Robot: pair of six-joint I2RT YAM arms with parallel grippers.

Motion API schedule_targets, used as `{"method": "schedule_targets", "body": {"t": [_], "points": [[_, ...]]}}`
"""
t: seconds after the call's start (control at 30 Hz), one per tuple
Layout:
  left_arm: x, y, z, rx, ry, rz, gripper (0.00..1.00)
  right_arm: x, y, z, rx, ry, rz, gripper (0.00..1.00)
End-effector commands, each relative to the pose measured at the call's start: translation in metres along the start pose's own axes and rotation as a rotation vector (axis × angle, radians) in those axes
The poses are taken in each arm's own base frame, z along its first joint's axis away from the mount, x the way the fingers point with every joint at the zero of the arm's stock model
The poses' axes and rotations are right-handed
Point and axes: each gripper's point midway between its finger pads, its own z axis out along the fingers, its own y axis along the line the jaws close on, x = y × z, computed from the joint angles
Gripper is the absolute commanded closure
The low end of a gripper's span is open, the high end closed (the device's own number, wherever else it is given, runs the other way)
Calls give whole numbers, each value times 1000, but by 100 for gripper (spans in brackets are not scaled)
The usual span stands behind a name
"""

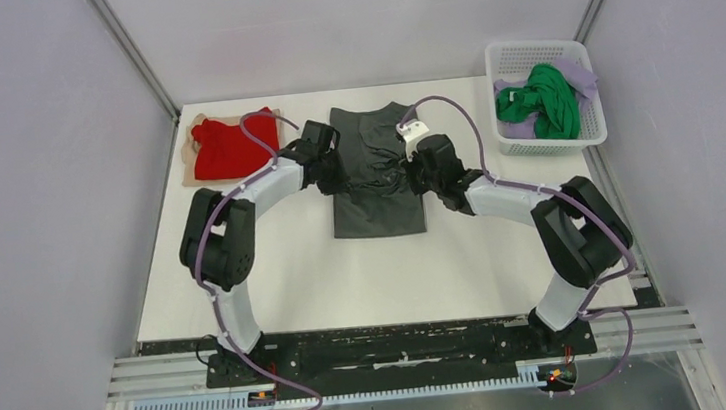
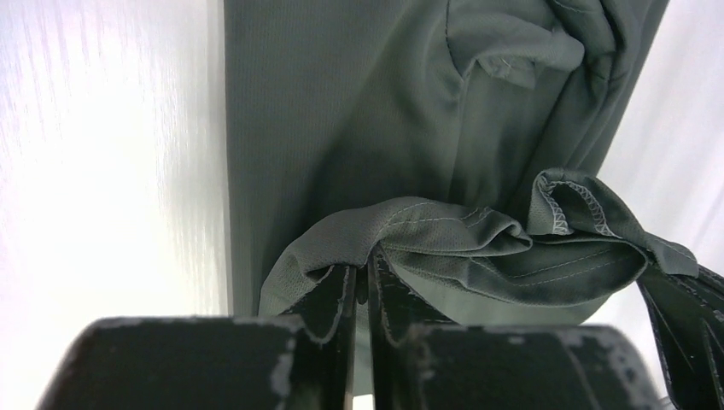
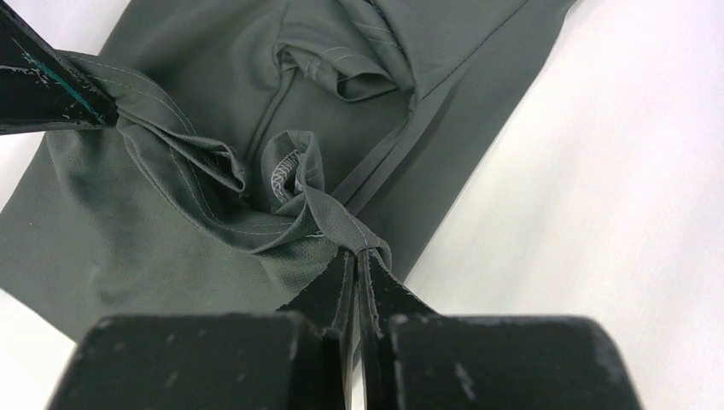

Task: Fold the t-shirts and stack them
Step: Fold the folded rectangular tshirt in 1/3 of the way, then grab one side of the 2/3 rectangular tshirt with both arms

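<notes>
The dark grey t-shirt (image 1: 377,204) lies in a long strip on the middle of the table. My left gripper (image 1: 334,180) is shut on a bunched hem of it at its left edge; the pinch shows in the left wrist view (image 2: 365,266). My right gripper (image 1: 414,175) is shut on the same hem at its right edge, seen in the right wrist view (image 3: 357,252). The hem (image 3: 213,171) sags between the two grips, lifted off the cloth below. The red t-shirt (image 1: 228,146) lies folded at the far left. The bright green t-shirt (image 1: 542,97) and the pale lavender t-shirt (image 1: 579,72) are bunched in the basket.
A white mesh basket (image 1: 537,52) stands at the table's far right corner. A beige sheet (image 1: 190,161) lies under the red shirt. Grey walls close in the table on three sides. The other gripper's finger (image 3: 43,90) shows at the right wrist view's left edge.
</notes>
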Motion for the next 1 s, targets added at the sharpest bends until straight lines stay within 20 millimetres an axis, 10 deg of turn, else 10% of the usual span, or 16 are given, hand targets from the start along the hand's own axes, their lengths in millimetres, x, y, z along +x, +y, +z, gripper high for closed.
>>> {"method": "schedule_targets", "body": {"t": [0.0, 0.17, 0.3, 0.67, 0.97], "points": [[-28, -14, 7, 53, -40, 32, 83, -30, -7, 14, 0, -72, 3, 100], [-48, -13, 5, 51, -51, 45, 40, -37, -27, 33, 69, -84, 40, 67], [-77, -22, -21, 101, -120, 53, 0, -53, -36, 35, 74, -105, 76, 2], [-11, 15, -53, 79, -59, 28, 0, 0, -45, -23, 150, -54, 230, 2], [65, 58, -56, 52, 33, -49, 0, 62, 6, -57, -111, 31, 337, 2]]}}
